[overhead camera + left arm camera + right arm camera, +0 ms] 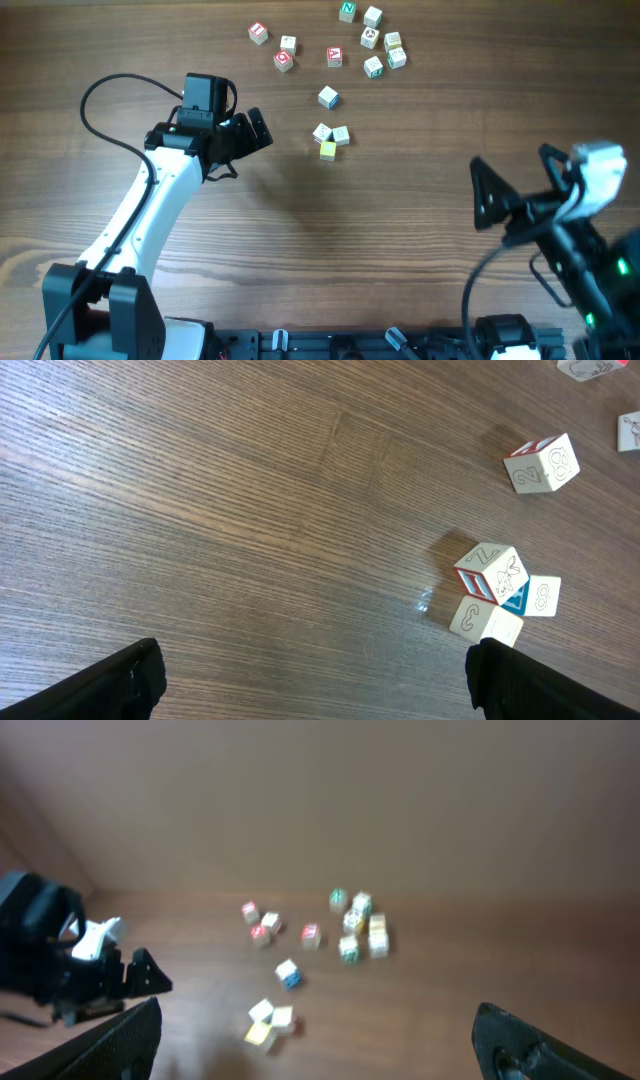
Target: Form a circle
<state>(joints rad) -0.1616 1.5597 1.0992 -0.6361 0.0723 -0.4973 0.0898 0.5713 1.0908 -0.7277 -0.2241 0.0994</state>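
Wood-grain table (pixel 300 260) under both arms, fingers spread wide and empty: left gripper (pixel 250 132) near a three-cube cluster (pixel 331 139), right gripper (pixel 487 195) well apart, remaining letter cubes (pixel 372 42) scattered beyond, not yet a circle

We see letter cubes (pixel 335 57) scattered loosely across the far side of the table (pixel 300 260), three of them (one yellow) touching in a small cluster (pixel 331 138). The left gripper (pixel 252 130) sits left of that cluster, the right gripper (pixel 487 195) well apart.
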